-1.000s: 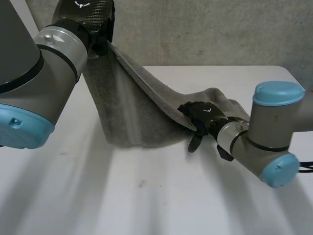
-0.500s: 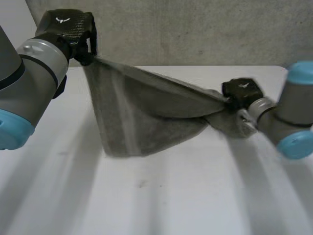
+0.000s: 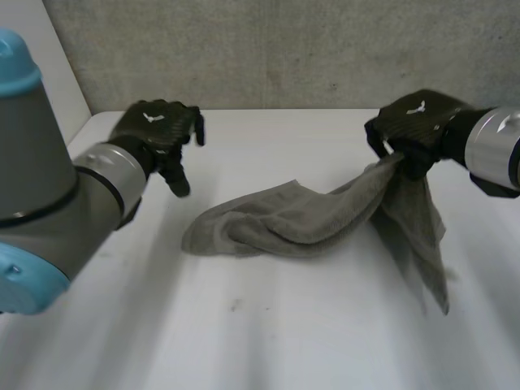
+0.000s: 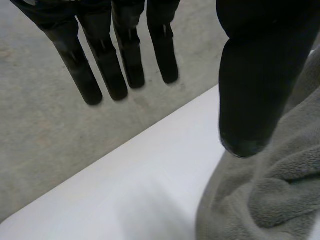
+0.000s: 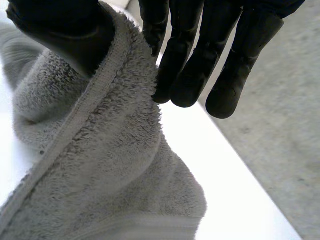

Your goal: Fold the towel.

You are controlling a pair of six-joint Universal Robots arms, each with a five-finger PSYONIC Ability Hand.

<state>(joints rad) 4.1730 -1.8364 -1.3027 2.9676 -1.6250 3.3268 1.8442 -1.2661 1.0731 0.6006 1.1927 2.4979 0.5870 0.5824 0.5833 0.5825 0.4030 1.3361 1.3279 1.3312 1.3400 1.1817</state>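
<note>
Grey towel [image 3: 284,218] runs left-to-right, one end raised in right hand [image 3: 418,122].

The white table [image 3: 284,341] carries a crumpled grey towel [image 3: 276,221], one end raised.

Towel [image 3: 276,219] no longer in the left robot hand [image 3: 158,130], now a slack heap on the table [image 3: 284,325]

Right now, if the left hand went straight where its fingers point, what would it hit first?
Likely the concrete wall beyond the table edge, though depth is unclear. The towel lies beside the left hand, by its thumb, off that line.
</note>
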